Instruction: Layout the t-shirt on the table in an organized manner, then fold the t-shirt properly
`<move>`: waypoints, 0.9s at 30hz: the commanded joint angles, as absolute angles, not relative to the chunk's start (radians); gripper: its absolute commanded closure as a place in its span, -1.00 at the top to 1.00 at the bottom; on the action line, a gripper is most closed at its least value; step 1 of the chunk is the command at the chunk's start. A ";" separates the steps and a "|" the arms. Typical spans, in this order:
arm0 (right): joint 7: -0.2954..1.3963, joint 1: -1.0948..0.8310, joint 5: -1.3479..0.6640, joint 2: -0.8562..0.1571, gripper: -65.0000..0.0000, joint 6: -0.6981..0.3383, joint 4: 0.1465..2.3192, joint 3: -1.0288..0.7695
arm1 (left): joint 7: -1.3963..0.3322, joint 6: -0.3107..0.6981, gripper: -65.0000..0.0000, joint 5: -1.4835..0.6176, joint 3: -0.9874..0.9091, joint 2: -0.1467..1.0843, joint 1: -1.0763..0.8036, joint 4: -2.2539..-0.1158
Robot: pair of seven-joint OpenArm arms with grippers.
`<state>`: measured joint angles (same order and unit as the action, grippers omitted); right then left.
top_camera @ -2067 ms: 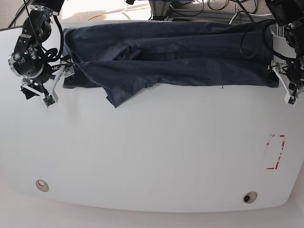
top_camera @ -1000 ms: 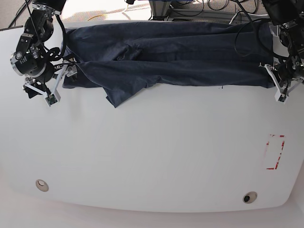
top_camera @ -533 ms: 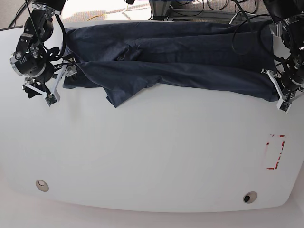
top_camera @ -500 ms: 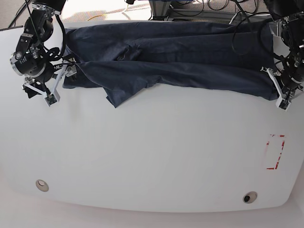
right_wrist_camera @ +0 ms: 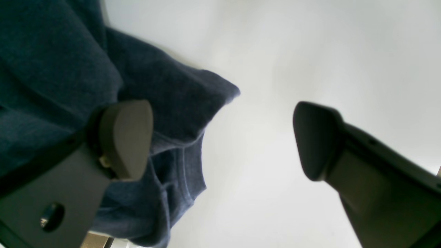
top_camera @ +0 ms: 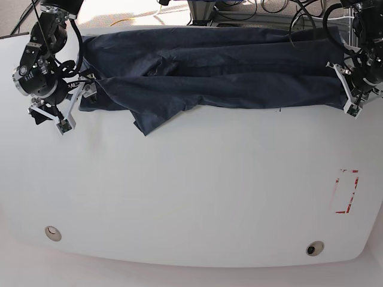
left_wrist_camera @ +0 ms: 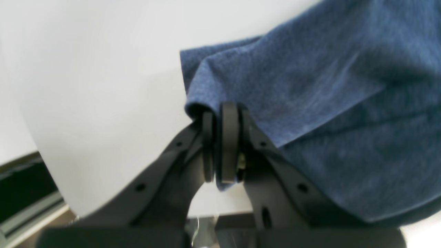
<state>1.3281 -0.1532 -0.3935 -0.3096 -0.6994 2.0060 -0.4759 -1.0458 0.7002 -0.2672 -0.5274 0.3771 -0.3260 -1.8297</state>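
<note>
White table [top_camera: 191, 197], L tool [left_wrist_camera: 220, 144] clamped on t-shirt [top_camera: 227, 72] corner, R tool [right_wrist_camera: 220, 137] wide apart, holding nothing

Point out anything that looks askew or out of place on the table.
The t-shirt lies bunched along the table's far edge, folded over itself, with one flap sticking out toward the near side instead of spread flat.

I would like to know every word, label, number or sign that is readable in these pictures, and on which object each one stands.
No readable text: none of the three views shows a legible word, number or brand.
t-shirt: plain dark blue cloth on the visible side; no print shows.
table: only a red rectangle outline, a mark without letters.
left claw and right claw: no labels visible.
</note>
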 commanded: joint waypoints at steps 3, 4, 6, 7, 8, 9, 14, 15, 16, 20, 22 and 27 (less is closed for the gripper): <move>1.314 -0.143 -0.397 -0.325 0.91 -0.698 2.020 -0.481 | -1.035 0.698 -1.00 -0.265 -0.556 0.397 -0.372 -1.853; 1.314 -0.143 -0.397 -0.325 0.91 -0.698 2.020 -0.481 | -1.035 0.698 -1.00 -0.265 -0.556 0.397 -0.378 -1.853; 1.314 -0.143 -0.397 -0.325 0.91 -0.698 2.020 -0.481 | -1.035 0.698 -1.00 -0.265 -0.559 0.397 -0.397 -1.853; 1.314 -0.143 -0.397 -0.325 0.91 -0.698 2.018 -0.481 | -1.035 0.698 -1.00 -0.265 -0.565 0.397 -0.406 -1.853; 1.314 -0.142 -0.397 -0.325 0.91 -0.698 2.018 -0.481 | -1.035 0.698 -1.00 -0.265 -0.570 0.398 -0.414 -1.853; 1.314 -0.142 -0.397 -0.323 0.91 -0.698 2.018 -0.481 | -1.035 0.698 -1.00 -0.265 -0.579 0.398 -0.423 -1.853; 1.314 -0.142 -0.397 -0.323 0.91 -0.698 2.018 -0.481 | -1.035 0.698 -0.94 -0.262 -0.588 0.398 -0.438 -1.850; 1.314 -0.142 -0.397 -0.323 0.91 -0.698 2.018 -0.481 | -1.035 0.698 -0.90 -0.260 -0.588 0.398 -0.438 -1.850; 1.314 -0.142 -0.397 -0.323 0.91 -0.698 2.018 -0.481 | -1.035 0.698 -0.79 -0.259 -0.588 0.398 -0.438 -1.848; 1.314 -0.142 -0.397 -0.323 0.91 -0.698 2.018 -0.481 | -1.035 0.698 -0.32 -0.259 -0.588 0.398 -0.443 -1.847; 1.314 -0.142 -0.397 -0.323 0.91 -0.698 2.018 -0.481 | -1.036 0.698 -0.04 -0.259 -0.588 0.398 -0.444 -1.847; 1.314 -0.142 -0.397 -0.323 0.91 -0.698 2.018 -0.481 | -1.058 0.698 0.57 -0.257 -0.590 0.398 -0.438 -1.847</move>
